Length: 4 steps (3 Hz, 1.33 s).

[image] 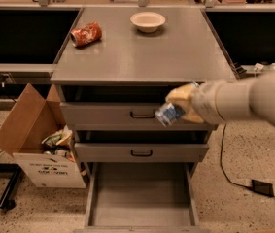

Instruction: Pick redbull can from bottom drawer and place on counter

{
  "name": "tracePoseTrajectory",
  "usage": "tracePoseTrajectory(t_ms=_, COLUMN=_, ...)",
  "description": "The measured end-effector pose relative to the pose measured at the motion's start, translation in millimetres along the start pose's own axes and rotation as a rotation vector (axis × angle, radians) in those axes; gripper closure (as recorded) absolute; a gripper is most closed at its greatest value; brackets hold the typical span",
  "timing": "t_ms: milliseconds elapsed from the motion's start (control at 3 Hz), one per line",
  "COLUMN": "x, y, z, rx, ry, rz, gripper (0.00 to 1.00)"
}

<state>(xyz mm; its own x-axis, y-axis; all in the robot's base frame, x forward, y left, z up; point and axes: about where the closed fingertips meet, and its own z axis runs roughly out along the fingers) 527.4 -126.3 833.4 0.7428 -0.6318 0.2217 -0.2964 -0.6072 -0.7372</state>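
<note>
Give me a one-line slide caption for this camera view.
The robot's hand holds a blue can in front of the top drawer, above the open bottom drawer, below the counter.

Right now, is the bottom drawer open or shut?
Open: the bottom drawer is pulled out, floor showing. The gripper holds the redbull can by the top drawer.

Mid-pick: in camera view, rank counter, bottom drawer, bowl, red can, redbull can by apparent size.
Largest first: counter, bottom drawer, bowl. The red can and redbull can look alike; the redbull can, gripped by the hand before the top drawer, is nearer, so unranked.
</note>
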Motion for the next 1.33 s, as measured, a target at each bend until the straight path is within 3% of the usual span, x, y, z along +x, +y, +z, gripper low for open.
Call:
tracePoseTrajectory(t_ms=333, x=41, y=-58, z=9, rx=0.013, ry=0.005, rz=-0.074, gripper=1.00)
tracePoseTrajectory(t_ms=667, x=48, y=-109, z=9, rx=0.082, ry=0.007, rz=-0.103, gripper=1.00)
tracePoseTrajectory(t_ms=1333, x=63, y=-120, z=18, rx=0.088, ry=0.021, rz=-0.122, gripper=1.00)
